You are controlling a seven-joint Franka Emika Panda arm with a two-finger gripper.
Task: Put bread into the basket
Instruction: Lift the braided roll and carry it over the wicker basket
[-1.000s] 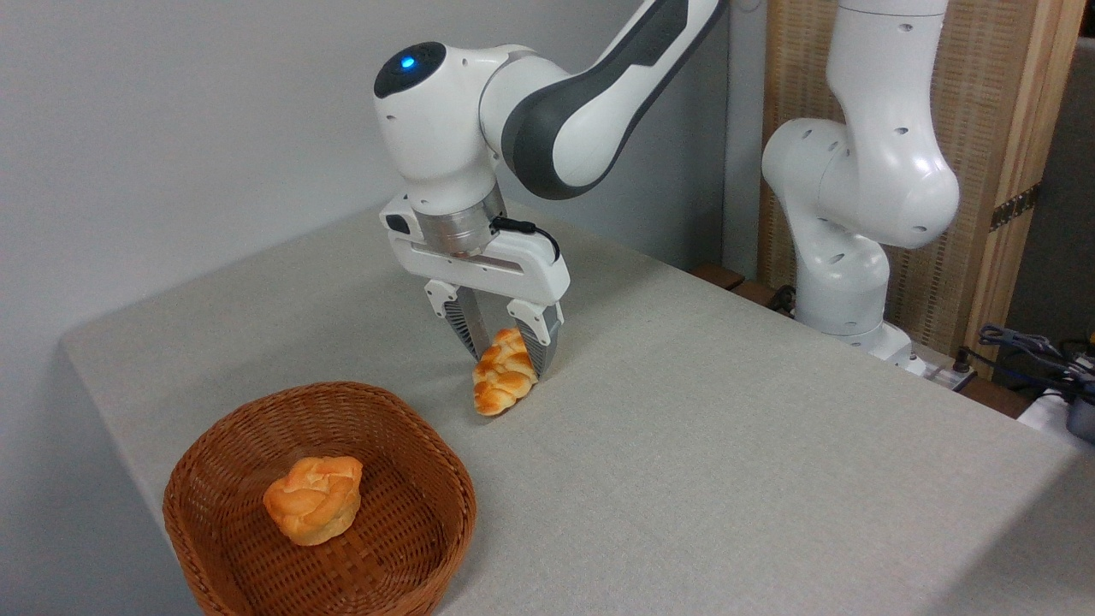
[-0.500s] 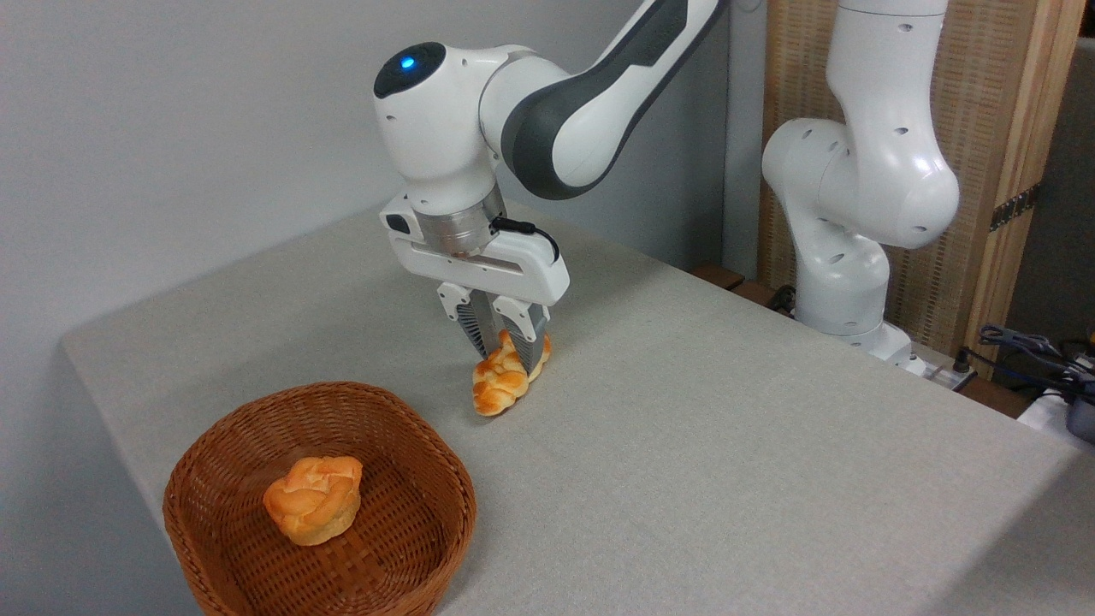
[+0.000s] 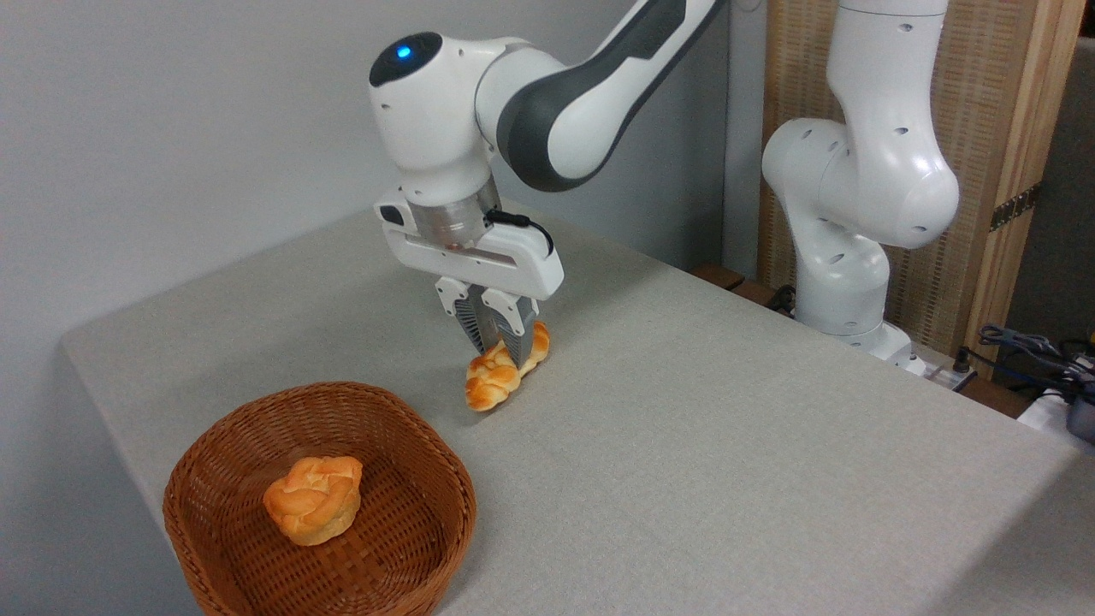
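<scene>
**Loaf pinched at mid-length, basket waiting below**

The basket point(image 3: 318, 505) sits nearest, a small round bun point(image 3: 313, 499) already inside it. Just beyond its far rim, the gripper point(image 3: 501, 346) has its fingers drawn close on the middle of the bread point(image 3: 505, 370), whose low tip looks barely clear of the table point(image 3: 727, 445). The narrow hold may let the loaf swivel or slip during the carry, and a low pass could snag the rim or land on the bun. The bread is braided, golden with browned ridges, tilted toward the basket.

basket point(image 3: 257, 445) front cut off, bread point(image 3: 496, 381) middle behind pincer point(image 3: 500, 346)
</scene>
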